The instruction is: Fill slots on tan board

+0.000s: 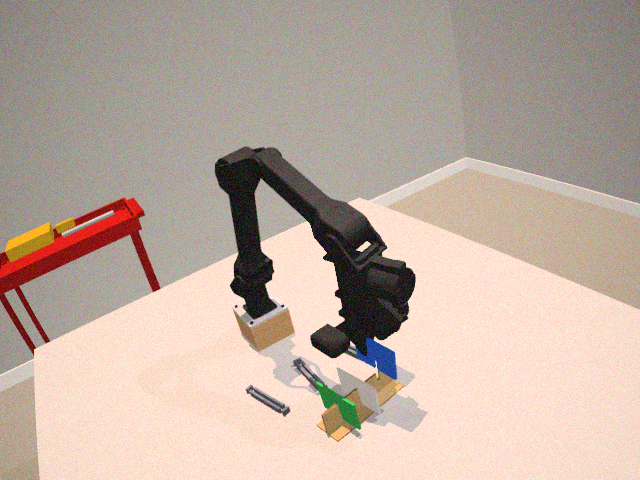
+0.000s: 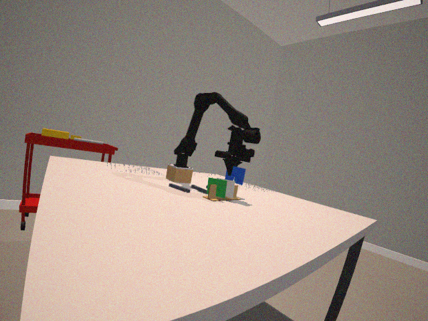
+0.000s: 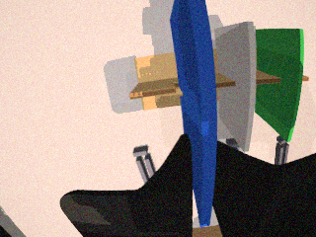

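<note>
Green board [image 1: 338, 404] [image 2: 217, 187] [image 3: 280, 64] and white board [image 1: 369, 396] [image 2: 230, 189] [image 3: 237, 114] stand crosswise on the tan board [image 1: 331, 419] [image 2: 212, 191] [image 3: 153, 90], looking seated. The blue board [image 1: 381, 358] [image 2: 238, 174] [image 3: 197, 59], pinched in the gripper [image 1: 364, 351] [image 2: 229, 173] [image 3: 192, 140], hangs upright and crosswise at the tan board's right end in the top view, notch down, not locked in. The step in hand looks like lining up the last slot. Next, I judge, is matching notch to slot, then pushing straight down; a skewed notch could jam or shove the tan board.

The cart [image 1: 103, 238] [image 2: 69, 144] carries a yellow box [image 1: 31, 242] [image 2: 55, 134], a small yellow block [image 1: 65, 225] [image 2: 75, 137] and a pale rod [image 1: 87, 223] [image 2: 89, 140]. The left holder [image 1: 267, 400] [image 2: 179, 187] [image 3: 281, 152] has no board in it; nor, seemingly, has the middle holder [image 1: 310, 373] [image 2: 198, 188] [image 3: 232, 143]. The right holder [image 1: 352, 350] [image 3: 142, 165], partly hidden, shows no board.
</note>
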Robot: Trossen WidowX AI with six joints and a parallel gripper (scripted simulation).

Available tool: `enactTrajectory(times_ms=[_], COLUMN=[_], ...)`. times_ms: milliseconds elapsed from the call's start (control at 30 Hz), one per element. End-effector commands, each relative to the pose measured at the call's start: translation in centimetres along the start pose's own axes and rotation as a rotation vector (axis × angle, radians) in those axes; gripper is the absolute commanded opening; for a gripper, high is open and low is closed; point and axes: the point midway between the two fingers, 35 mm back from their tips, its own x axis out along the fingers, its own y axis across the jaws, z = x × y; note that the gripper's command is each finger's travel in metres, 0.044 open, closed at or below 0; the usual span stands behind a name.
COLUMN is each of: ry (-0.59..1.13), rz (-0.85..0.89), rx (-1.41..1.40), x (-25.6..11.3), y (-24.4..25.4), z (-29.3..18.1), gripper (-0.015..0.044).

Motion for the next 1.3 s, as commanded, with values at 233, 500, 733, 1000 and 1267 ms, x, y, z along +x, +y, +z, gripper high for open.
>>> enactTrajectory(times_ms=[233, 500, 733, 1000, 1267], ry=[0.004, 0.004, 0.004, 0.004, 0.004], rz=[0.003, 0.003, 0.003, 0.003, 0.003], rx=[-0.005, -0.005, -0.005, -0.005, -0.005], x=[0.7, 1.2, 1.6, 2.1, 2.5], y=[0.0, 0.0, 0.0, 0.0, 0.0], z=[-0.1, -0.1, -0.1, -0.1, -0.1], gripper=[0.0000, 0.0000, 0.0000, 0.0000, 0.0000])
